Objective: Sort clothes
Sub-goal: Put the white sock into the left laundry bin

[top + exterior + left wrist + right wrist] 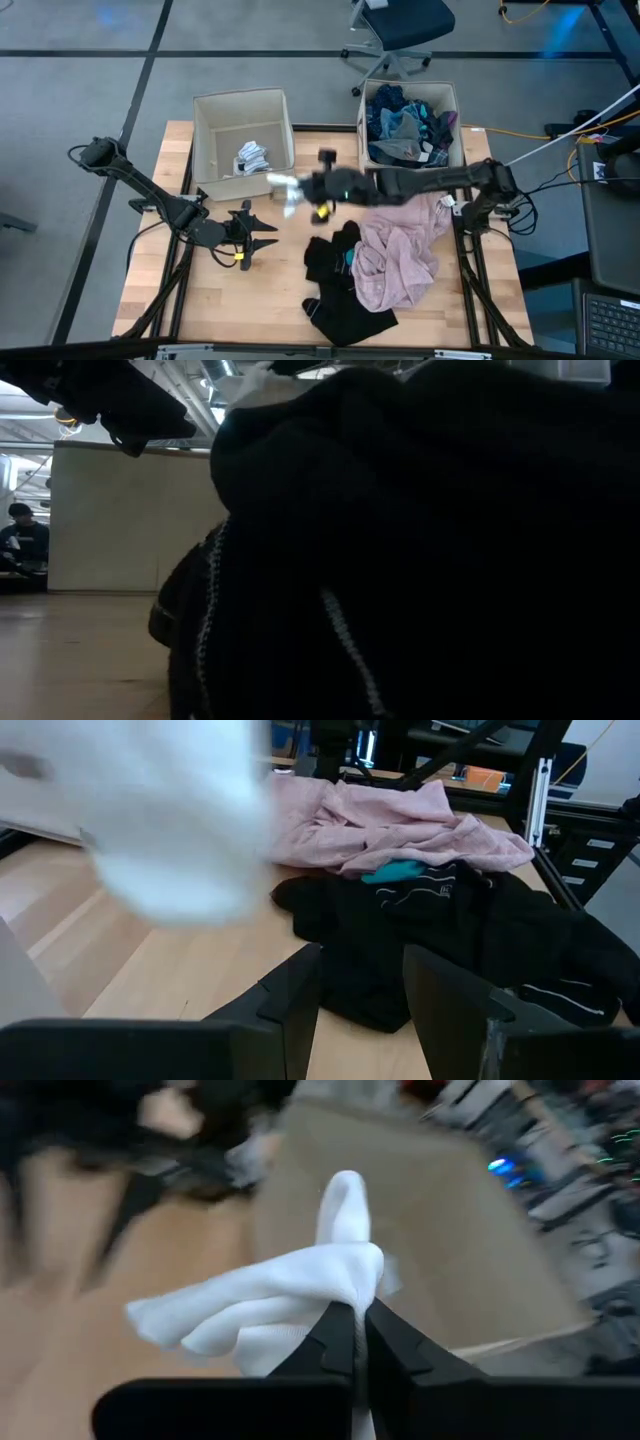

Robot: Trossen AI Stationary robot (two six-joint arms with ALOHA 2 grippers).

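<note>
My right gripper [297, 190] reaches across the table toward its left and is shut on a white sock [279, 187], just in front of the left beige box [213, 148]. That box holds white and grey socks [252, 158]. The right beige box [456, 120] holds blue and dark clothes [405, 125]. A pale pink garment [400, 250] lies on the table, partly over black pieces [340, 265]. My left gripper [252, 238] is open and empty, well above the table to the left of the black pieces. It also shows in the left wrist view [360, 990]. My right gripper pinches a bunched part of the white sock [352, 1285] between its two fingertips. The fingers come about level from the table's right side. The sock is lifted clear of the table, its loose ends [190, 1320] spreading beyond the fingertips.
In the low view a black garment [430, 560] fills most of the picture, with a beige box wall [130, 520] behind. A person [20, 535] sits far off in the room. An office chair [400, 30] stands beyond the table. Bare wood [260, 300] shows at the near left.
</note>
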